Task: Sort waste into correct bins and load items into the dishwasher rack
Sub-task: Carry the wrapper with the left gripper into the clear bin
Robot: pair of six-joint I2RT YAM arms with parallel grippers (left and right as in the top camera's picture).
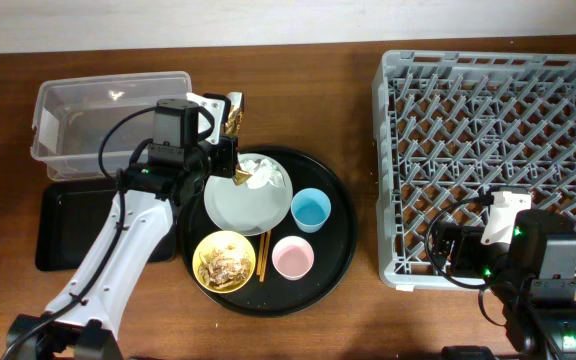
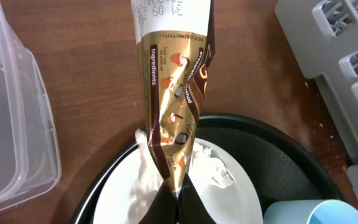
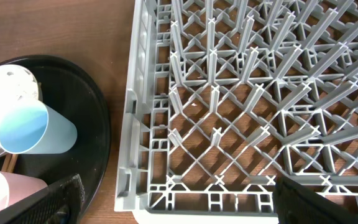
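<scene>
My left gripper (image 2: pixel 179 198) is shut on a brown-and-gold wrapper (image 2: pixel 176 93), held above the pale grey-green plate (image 1: pixel 238 203); the wrapper also shows in the overhead view (image 1: pixel 233 122). White tissue wads (image 1: pixel 265 172) lie on the plate's far edge. The yellow bowl (image 1: pixel 224 262) holds tan food scraps. The light blue cup (image 1: pixel 311 210), the pink cup (image 1: pixel 293 258) and the chopsticks (image 1: pixel 263 254) sit on the round black tray (image 1: pixel 340 240). The clear tub (image 1: pixel 98 115) and the flat black tray (image 1: pixel 68 225) are at the left. My right gripper (image 3: pixel 179 202) is open over the grey rack's (image 1: pixel 498 150) near left corner.
The round black tray lies between the bins and the rack. The rack (image 3: pixel 260 93) fills the right side, its pegs upright. Bare wooden table (image 1: pixel 298 90) shows behind the tray. The left arm's body (image 1: pixel 128 235) crosses over the flat black tray.
</scene>
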